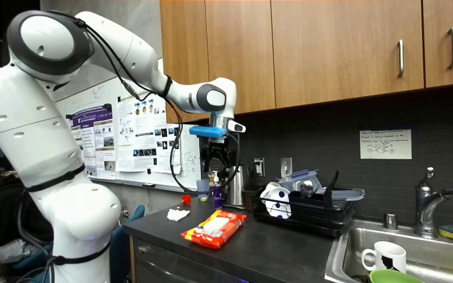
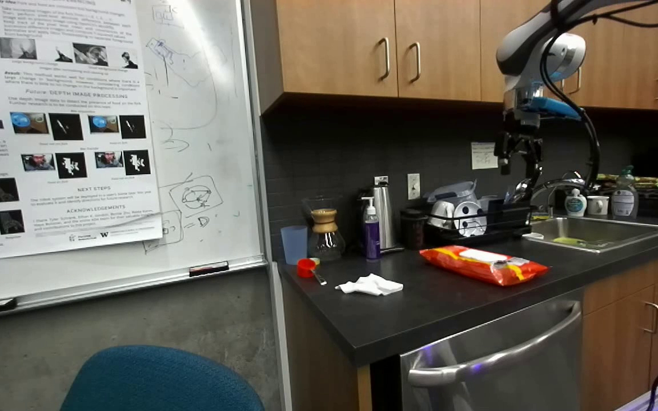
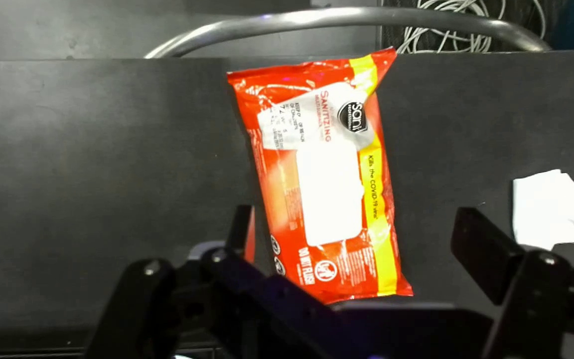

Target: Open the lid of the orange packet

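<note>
Orange packet [image 3: 321,182] flat on the dark counter [image 3: 92,174], well below the unclenched, widely parted jaws.

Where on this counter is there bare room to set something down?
Bare counter lies between the orange packet, dish rack and sink; another patch lies between packet, napkin and the front corner. The back is crowded: blue cup, coffee maker, purple bottle, metal jug, rack.
</note>
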Tool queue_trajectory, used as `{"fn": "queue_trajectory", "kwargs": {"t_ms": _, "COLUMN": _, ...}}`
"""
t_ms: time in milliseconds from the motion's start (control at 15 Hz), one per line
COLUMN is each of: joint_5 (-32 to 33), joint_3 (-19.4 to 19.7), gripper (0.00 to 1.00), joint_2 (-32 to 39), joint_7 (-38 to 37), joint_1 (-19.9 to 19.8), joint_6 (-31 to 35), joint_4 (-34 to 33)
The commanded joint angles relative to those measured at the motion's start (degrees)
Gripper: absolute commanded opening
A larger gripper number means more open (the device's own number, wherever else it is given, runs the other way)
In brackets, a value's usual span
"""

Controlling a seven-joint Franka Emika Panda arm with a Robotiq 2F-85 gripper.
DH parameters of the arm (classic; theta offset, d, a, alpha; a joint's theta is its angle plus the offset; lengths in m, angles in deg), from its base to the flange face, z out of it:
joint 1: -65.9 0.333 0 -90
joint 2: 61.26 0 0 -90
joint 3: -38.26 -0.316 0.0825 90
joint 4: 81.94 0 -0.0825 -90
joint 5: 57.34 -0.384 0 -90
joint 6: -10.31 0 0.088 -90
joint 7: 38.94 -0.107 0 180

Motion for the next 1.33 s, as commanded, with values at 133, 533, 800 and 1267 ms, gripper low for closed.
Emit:
{"fn": "queue_trajectory", "kwargs": {"t_ms": 133, "joint_5": 3.7, "joint_3": -2.4, "gripper": 1.0, "joint_2": -6.0, "joint_7": 0.9, "joint_1": -0.6, "joint_6": 16.5, "joint_4": 13.0}}
{"fn": "queue_trajectory", "kwargs": {"t_ms": 533, "joint_5": 3.8, "joint_3": -3.2, "gripper": 1.0, "joint_2": -5.1, "joint_7": -1.0, "joint_1": 0.1, "joint_6": 24.9, "joint_4": 18.2}}
{"fn": "queue_trajectory", "kwargs": {"t_ms": 800, "joint_5": 3.9, "joint_3": -3.6, "gripper": 1.0, "joint_2": -5.4, "joint_7": -1.6, "joint_1": 0.1, "joint_6": 25.3, "joint_4": 19.3}}
{"fn": "queue_trajectory", "kwargs": {"t_ms": 1267, "joint_5": 5.5, "joint_3": -6.8, "gripper": 1.0, "joint_2": -2.4, "joint_7": -2.4, "joint_1": 2.1, "joint_6": 35.4, "joint_4": 23.1}}
